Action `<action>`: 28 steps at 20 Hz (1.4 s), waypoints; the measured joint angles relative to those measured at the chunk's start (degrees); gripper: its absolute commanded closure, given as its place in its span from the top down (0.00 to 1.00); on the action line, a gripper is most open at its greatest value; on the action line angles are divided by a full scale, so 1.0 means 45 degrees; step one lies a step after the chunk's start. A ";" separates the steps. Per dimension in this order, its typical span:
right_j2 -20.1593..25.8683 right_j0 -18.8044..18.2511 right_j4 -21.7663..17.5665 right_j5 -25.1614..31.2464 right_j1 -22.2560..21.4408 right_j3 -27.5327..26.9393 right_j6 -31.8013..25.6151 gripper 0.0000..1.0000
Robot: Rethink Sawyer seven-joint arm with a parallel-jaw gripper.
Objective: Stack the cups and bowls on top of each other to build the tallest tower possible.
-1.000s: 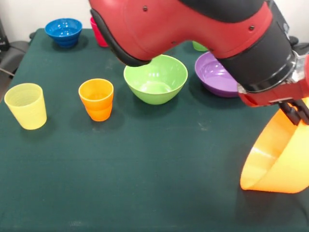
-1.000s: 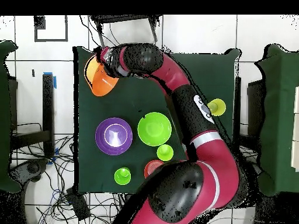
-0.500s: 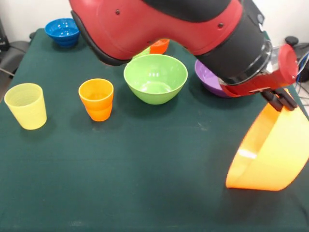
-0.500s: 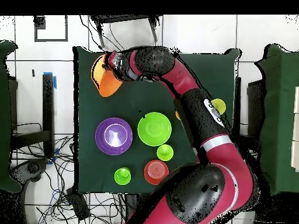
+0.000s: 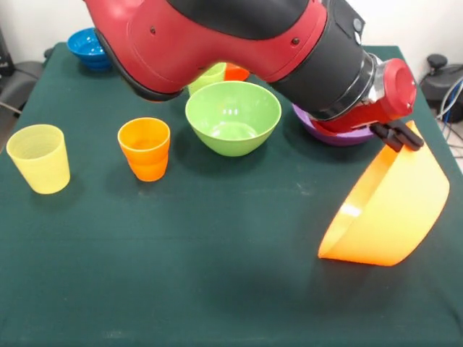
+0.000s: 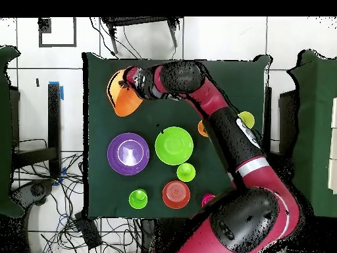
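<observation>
My gripper [image 5: 399,136] is shut on the rim of the very large yellow-orange bowl [image 5: 387,213] and holds it tilted on its side, low over the table's right part. The same bowl [image 6: 120,93] and gripper [image 6: 133,82] show in the overhead view. The lime green bowl [image 5: 233,117] stands mid-table, and the purple bowl [image 5: 340,136] is half hidden behind my wrist. The orange cup [image 5: 145,148] and pale yellow cup [image 5: 39,157] stand upright at the left. The blue bowl [image 5: 85,46] sits at the far left corner.
The small orange bowl [image 6: 176,194], lime-yellow cup [image 6: 185,172], green cup [image 6: 138,198] and red-pink cup [image 6: 208,199] stand near the robot's base. My arm [image 5: 231,40] covers the table's far side in the front view. Cables lie on the floor beside the table.
My gripper has carried the tilted yellow-orange bowl leftward in the front view, further in from the table's right edge. The other cups and bowls have not moved.
</observation>
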 measured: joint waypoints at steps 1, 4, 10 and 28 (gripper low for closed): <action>0.0050 -0.0033 -0.0034 -0.0003 0.0020 0.0052 0.0000 0.00; 0.0297 -0.0167 -0.0211 -0.0004 0.0135 0.0318 0.0000 0.00; 0.0731 -0.0156 -0.0674 -0.0172 0.0238 0.0790 0.0000 0.00; 0.1842 0.1268 -0.1636 -0.0209 0.0224 -0.0098 0.0000 0.00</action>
